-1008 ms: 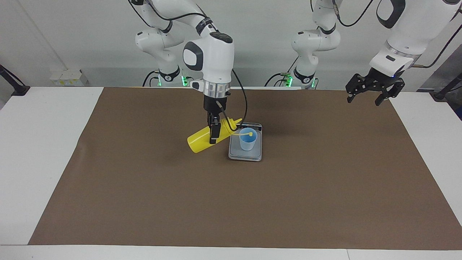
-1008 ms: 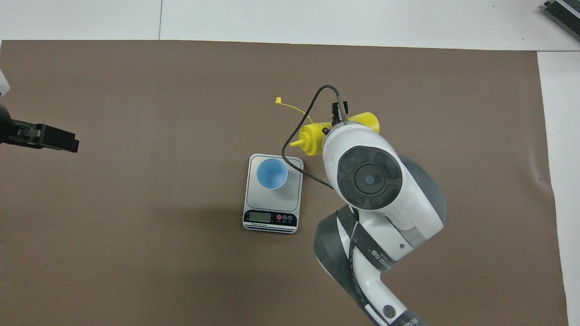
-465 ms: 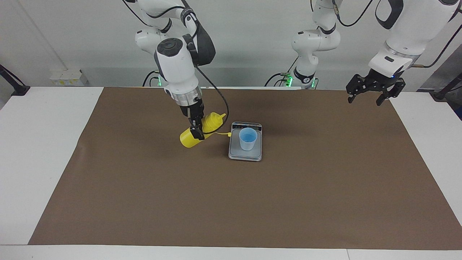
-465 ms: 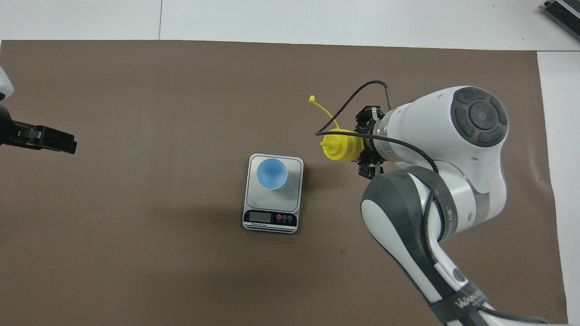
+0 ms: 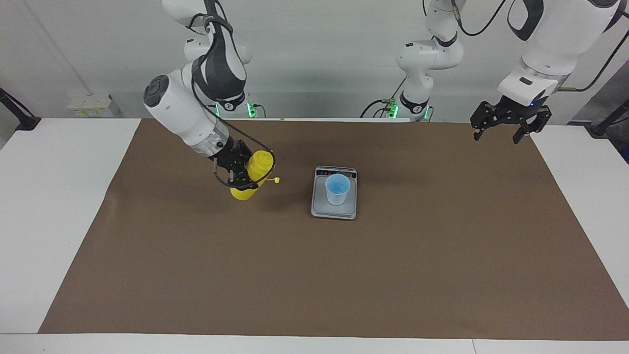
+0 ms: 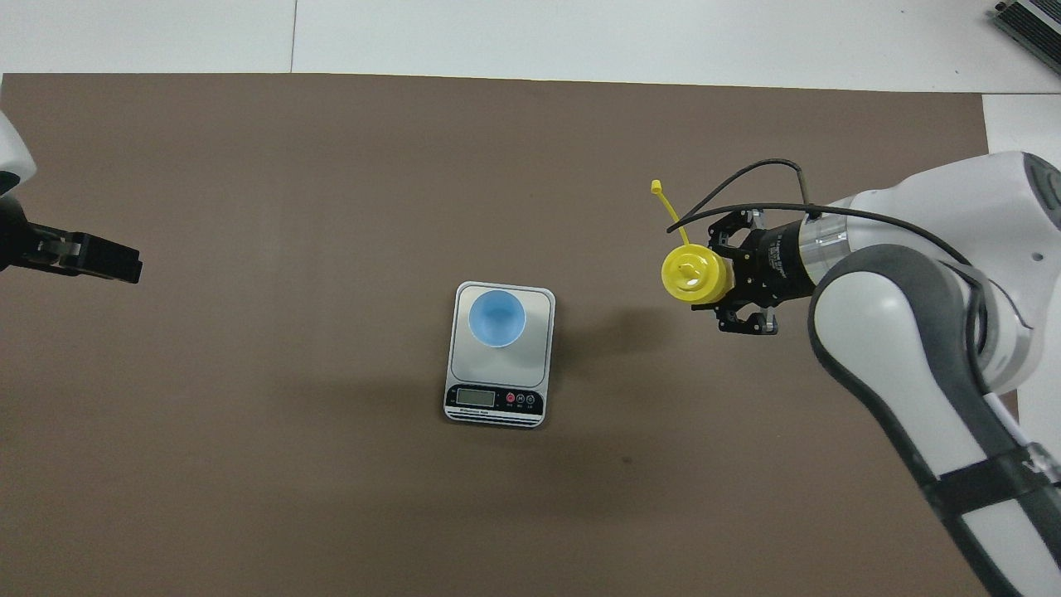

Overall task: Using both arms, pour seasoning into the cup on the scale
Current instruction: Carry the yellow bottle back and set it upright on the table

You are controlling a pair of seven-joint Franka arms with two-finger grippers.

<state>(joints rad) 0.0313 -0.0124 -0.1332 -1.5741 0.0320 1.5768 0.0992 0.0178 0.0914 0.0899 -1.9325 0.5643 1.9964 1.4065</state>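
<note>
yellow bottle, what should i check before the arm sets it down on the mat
1. Right gripper shut on the yellow bottle: ok.
2. Bottle close to upright, nozzle up: ok.
3. Bottle clear of the cup and scale, toward the right arm's end: ok.
4. Tethered lid hanging loose, nozzle uncapped: not ok.
5. Bottle base touching the mat: cannot tell.
6. Left gripper open, waiting over the mat's corner: ok.

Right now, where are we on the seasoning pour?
Set up: cup stands on the scale. In hand: right gripper holds the seasoning bottle near upright over the mat, beside the scale, not above the cup. Left gripper waits open. Left: set the bottle down.
</note>
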